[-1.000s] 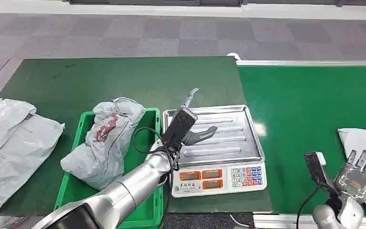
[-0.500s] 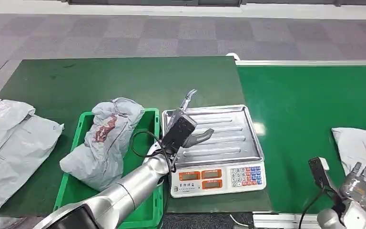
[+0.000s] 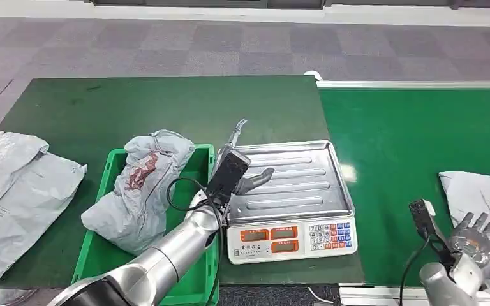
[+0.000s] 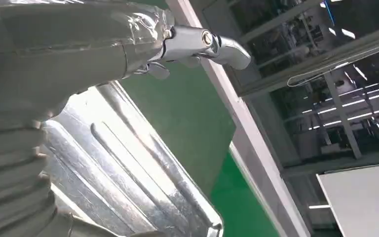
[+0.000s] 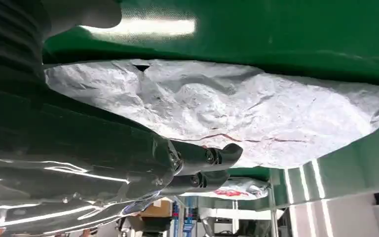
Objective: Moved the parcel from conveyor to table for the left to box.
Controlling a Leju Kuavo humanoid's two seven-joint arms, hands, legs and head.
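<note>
- The grey crinkled plastic mailer parcel (image 3: 482, 194) lies flat on the bright green conveyor belt (image 3: 408, 140), at its near right side; the right wrist view shows its wrinkled skin with a thin red line across it.
- The right hand (image 3: 475, 239) hovers just beside the near edge of that parcel, fingers spread and holding nothing. Whether a fingertip touches the plastic cannot be told.
- The left hand (image 3: 245, 175) hangs over the far left corner of the ribbed stainless-steel scale tray (image 3: 306, 185), fingers apart, nothing in it.
- A second grey mailer bag with a red print (image 3: 141, 188) sits in the green plastic crate (image 3: 199, 280) just left of the white electronic scale with orange displays (image 3: 287, 237).
- Two more flat grey mailers (image 3: 13, 191) lie on the dark green table (image 3: 134, 108), well apart from the scale.
- Step in hand, as judged: the approach to the pick. The parcel is not yet grasped and not yet off the belt.
- Next move, as judged: the right hand needs to come over the parcel and close on a fold of the plastic, then lift it clear of the belt and carry it leftward to the table, within the left hand's reach.
- Risk, as judged: the thin slack plastic may slip through a shallow grasp, or trail across the scale on the way.
</note>
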